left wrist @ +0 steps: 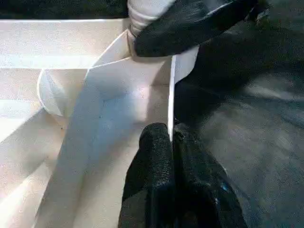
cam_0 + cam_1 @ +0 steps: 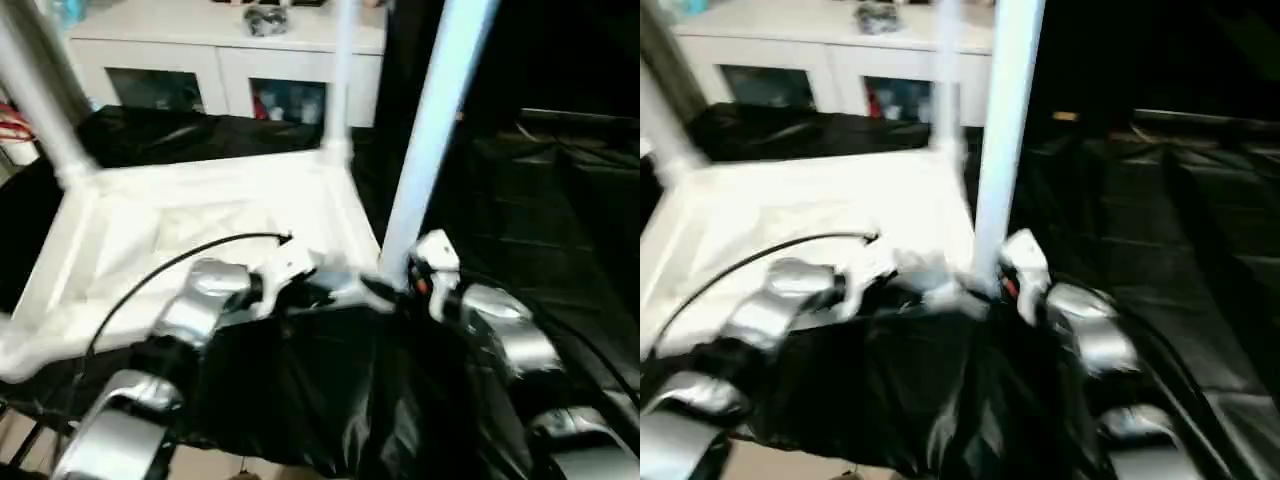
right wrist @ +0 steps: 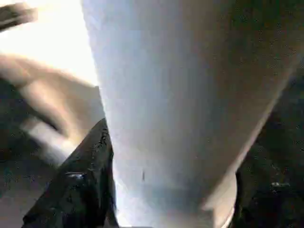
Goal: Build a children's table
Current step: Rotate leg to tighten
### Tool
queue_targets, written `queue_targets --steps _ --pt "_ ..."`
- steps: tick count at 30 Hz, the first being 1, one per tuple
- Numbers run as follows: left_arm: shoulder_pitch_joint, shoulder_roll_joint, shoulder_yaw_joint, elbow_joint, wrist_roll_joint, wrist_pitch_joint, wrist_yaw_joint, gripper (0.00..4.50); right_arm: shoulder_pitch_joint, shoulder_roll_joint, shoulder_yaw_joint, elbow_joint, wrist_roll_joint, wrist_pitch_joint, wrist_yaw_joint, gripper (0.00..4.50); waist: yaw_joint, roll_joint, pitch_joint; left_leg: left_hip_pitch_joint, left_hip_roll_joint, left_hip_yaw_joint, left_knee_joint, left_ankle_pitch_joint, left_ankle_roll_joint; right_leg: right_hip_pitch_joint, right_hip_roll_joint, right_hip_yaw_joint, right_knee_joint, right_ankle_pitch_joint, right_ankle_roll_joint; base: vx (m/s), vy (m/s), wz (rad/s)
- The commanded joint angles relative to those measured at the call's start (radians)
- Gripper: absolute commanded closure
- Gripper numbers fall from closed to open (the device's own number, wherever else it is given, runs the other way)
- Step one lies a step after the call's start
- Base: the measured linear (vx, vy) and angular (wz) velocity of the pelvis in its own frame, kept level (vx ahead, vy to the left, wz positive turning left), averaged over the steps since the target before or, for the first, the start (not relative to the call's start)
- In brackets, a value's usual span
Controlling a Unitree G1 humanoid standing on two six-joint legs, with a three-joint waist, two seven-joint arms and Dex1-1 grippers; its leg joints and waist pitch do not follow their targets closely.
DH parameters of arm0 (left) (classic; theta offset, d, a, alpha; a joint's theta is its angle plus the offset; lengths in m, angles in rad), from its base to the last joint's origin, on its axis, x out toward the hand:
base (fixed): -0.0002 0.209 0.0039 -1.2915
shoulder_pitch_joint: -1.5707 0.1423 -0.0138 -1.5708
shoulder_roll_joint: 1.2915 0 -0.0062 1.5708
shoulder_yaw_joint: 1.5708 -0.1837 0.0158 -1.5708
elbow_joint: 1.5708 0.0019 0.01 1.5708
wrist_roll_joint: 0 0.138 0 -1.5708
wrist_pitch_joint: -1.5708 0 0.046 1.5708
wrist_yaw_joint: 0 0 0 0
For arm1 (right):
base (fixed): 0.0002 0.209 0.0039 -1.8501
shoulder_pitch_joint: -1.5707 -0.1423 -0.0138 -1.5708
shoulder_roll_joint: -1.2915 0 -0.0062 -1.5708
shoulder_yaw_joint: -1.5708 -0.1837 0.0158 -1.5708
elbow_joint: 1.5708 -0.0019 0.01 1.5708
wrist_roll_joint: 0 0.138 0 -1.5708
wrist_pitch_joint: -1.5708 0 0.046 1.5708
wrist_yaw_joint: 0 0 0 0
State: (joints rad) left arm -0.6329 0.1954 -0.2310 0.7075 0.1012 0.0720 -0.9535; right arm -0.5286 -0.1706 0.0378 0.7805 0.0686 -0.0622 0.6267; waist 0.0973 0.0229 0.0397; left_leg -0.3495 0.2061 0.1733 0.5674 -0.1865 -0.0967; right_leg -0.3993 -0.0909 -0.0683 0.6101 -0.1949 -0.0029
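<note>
The children's table lies upside down on black sheeting, the ribbed underside of its white tabletop (image 2: 200, 200) facing up. White legs stand in the far left corner (image 2: 40, 100), the far right corner (image 2: 342, 70) and the near right corner (image 2: 430, 130). My left gripper (image 1: 170, 135) is shut on the thin rim wall of the tabletop beside the near right socket. My right gripper (image 2: 400, 285) sits around the base of the near right leg (image 3: 180, 95), one black finger (image 3: 85, 180) pressed against its side.
A white cabinet with glass doors (image 2: 220, 60) stands behind the table. Black sheeting (image 2: 330, 400) covers the surface in front and to the right. A black cable (image 2: 170, 265) arcs over my left forearm.
</note>
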Motion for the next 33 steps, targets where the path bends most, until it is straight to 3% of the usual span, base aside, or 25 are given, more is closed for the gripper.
queue_targets --steps 1,5,7,8,9,12,13,15,16,17,21,23,24,31,33 --pt "-0.049 -0.056 0.032 0.005 -0.009 0.01 0.141 4.5 0.005 0.072 0.049 0.058 -0.034 0.041 -0.085 1.78 0.002 -0.011 -0.048 0.001 0.016 -0.004 -0.071 -0.248 0.018 0.041 -0.054 0.04 -0.098 -0.371 -0.161 0.0 0.0 0.0" --pt "-0.07 -0.108 0.037 0.033 0.006 0.018 0.238 4.5 -0.041 0.139 0.004 0.132 -0.04 0.034 -0.263 1.78 0.002 -0.009 -0.051 -0.005 0.015 -0.003 -0.069 -0.216 0.024 0.044 -0.051 0.04 -0.089 -0.287 -0.178 0.0 0.0 0.0" --pt "-0.075 -0.129 0.035 0.037 0.003 0.013 0.242 4.5 -0.044 0.156 0.013 0.135 -0.052 -0.012 -0.252 1.78 0.003 -0.006 -0.053 -0.006 0.014 -0.001 -0.066 -0.203 0.031 0.045 -0.052 0.04 -0.087 -0.247 -0.185 0.0 0.0 0.0" --pt "-0.075 -0.134 0.034 0.036 0.001 0.012 0.24 4.5 -0.044 0.162 0.013 0.136 -0.049 -0.026 -0.241 1.22 0.003 -0.008 -0.053 -0.007 0.014 0.0 -0.064 -0.201 0.036 0.047 -0.052 0.04 -0.087 -0.236 -0.186 0.0 0.0 0.0" --pt "-0.075 -0.136 0.03 0.034 0.001 0.011 0.234 4.5 -0.043 0.163 0.013 0.132 -0.046 -0.027 -0.233 1.08 0.005 -0.006 -0.055 -0.01 0.014 -0.001 -0.062 -0.182 0.05 0.05 -0.05 0.039 -0.081 -0.191 -0.195 0.0 0.0 0.0" --pt "-0.058 -0.121 0.012 0.01 -0.016 -0.02 0.155 4.5 -0.028 0.138 0.013 0.104 -0.022 -0.023 -0.164 1.02 0.005 0.004 -0.056 -0.01 0.013 0.0 -0.059 -0.172 0.066 0.051 -0.049 0.038 -0.077 -0.14 -0.213 0.0 0.0 0.0" --pt "-0.053 -0.117 0.008 0.003 -0.021 -0.027 0.135 4.5 -0.025 0.13 0.015 0.098 -0.019 -0.025 -0.147 0.81 0.005 -0.001 -0.056 -0.011 0.013 0.001 -0.06 -0.176 0.069 0.054 -0.049 0.038 -0.078 -0.139 -0.215 0.0 0.0 0.0" --pt "-0.036 -0.098 -0.003 -0.02 -0.039 -0.037 0.066 4.5 -0.017 0.098 0.03 0.086 -0.03 -0.044 -0.095 0.68 0.004 0.006 -0.056 -0.01 0.015 0.001 -0.06 -0.188 0.071 0.053 -0.05 0.037 -0.079 -0.144 -0.223 0.0 0.0 0.0" --pt "-0.036 -0.098 -0.003 -0.02 -0.039 -0.037 0.066 4.5 -0.017 0.098 0.03 0.086 -0.03 -0.044 -0.095 0.59 0.004 0.003 -0.057 -0.011 0.015 0.0 -0.059 -0.187 0.073 0.055 -0.049 0.037 -0.077 -0.134 -0.226 0.0 0.0 0.0" --pt "-0.027 -0.087 -0.008 -0.034 -0.049 -0.039 0.029 4.5 -0.013 0.082 0.036 0.08 -0.033 -0.05 -0.067 0.59 0.004 0.009 -0.056 -0.01 0.015 0.0 -0.06 -0.185 0.073 0.055 -0.05 0.037 -0.076 -0.129 -0.229 0.0 0.0 0.0" --pt "0.005 -0.033 -0.029 -0.078 -0.071 -0.042 -0.102 4.5 0.018 0.004 0.08 0.036 -0.021 -0.093 0.155 0.59 0.004 0.003 -0.056 -0.013 0.015 0.004 -0.055 -0.174 0.099 0.057 -0.047 0.036 -0.075 -0.111 -0.246 0.0 0.0 0.0" --pt "0.01 -0.021 -0.03 -0.083 -0.076 -0.043 -0.124 4.5 0.028 -0.009 0.085 0.016 -0.007 -0.093 0.206 0.59 0.009 0.007 -0.056 -0.012 0.019 0.005 -0.054 -0.168 0.11 0.055 -0.048 0.036 -0.074 -0.107 -0.25 0.0 0.0 0.0" --pt "0.014 -0.003 -0.032 -0.088 -0.08 -0.04 -0.153 4.5 0.043 -0.031 0.099 -0.015 0.008 -0.089 0.281 0.59 0.012 0.001 -0.056 -0.013 0.019 0.004 -0.055 -0.168 0.113 0.057 -0.047 0.034 -0.073 -0.115 -0.248 0.0 0.0 0.0" --pt "0.027 0.059 -0.029 -0.113 -0.106 -0.027 -0.257 4.5 0.087 -0.109 0.153 -0.109 0.05 -0.047 0.532 0.59 0.021 0.0 -0.056 -0.012 0.023 0.003 -0.054 -0.16 0.117 0.054 -0.049 0.036 -0.069 -0.116 -0.256 0.0 0.0 0.0" --pt "0.037 0.082 -0.03 -0.131 -0.114 -0.02 -0.301 4.5 0.095 -0.134 0.172 -0.127 0.05 -0.035 0.605 0.84 0.022 0.0 -0.055 -0.012 0.023 0.002 -0.054 -0.162 0.114 0.055 -0.05 0.035 -0.069 -0.124 -0.256 0.0 0.0 0.0"
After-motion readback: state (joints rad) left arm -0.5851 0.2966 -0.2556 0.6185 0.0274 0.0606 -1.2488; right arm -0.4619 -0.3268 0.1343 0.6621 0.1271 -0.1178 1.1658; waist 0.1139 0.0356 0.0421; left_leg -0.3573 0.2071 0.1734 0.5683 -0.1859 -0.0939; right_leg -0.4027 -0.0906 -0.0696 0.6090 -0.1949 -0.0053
